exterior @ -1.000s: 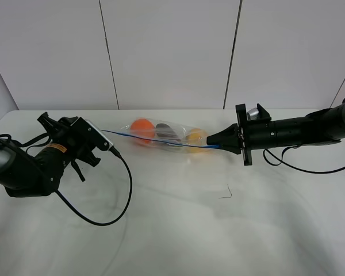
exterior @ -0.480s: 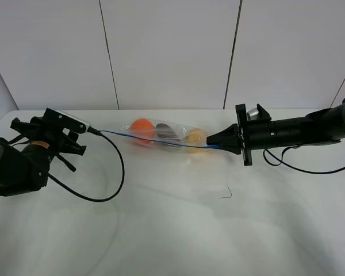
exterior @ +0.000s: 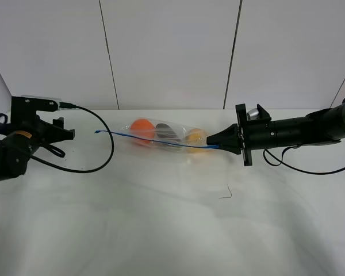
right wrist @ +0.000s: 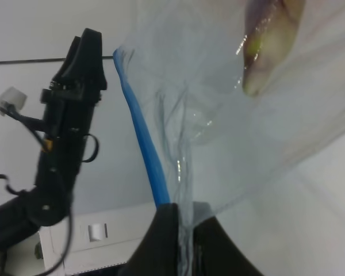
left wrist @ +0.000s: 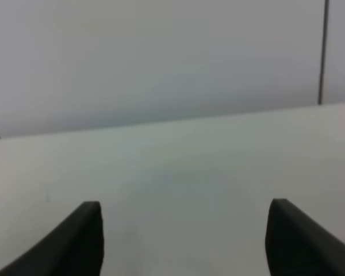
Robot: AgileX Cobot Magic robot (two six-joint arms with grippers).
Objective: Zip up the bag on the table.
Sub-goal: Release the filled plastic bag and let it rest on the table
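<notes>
The clear bag [exterior: 167, 137] lies on the white table [exterior: 161, 230] at the middle back, with orange, dark and yellow produce showing through it. Its blue zipper strip [exterior: 138, 138] runs from a free left end to my right gripper [exterior: 220, 142], which is shut on the bag's right end. In the right wrist view the gripper [right wrist: 184, 224] pinches the plastic [right wrist: 247, 115] beside the blue strip [right wrist: 144, 149]. My left gripper [exterior: 66, 133] is at the far left, apart from the bag. It shows open and empty in the left wrist view [left wrist: 184, 230].
A black cable [exterior: 98, 155] loops from the left gripper back to the left arm, above the table left of the bag. A small dark mark [exterior: 225, 192] lies in front of the right gripper. White wall panels stand behind the table's back edge.
My left arm has drawn back to the left and turned away from the zipper strip's left end, which now lies free. The right gripper and the bag have stayed in place.
</notes>
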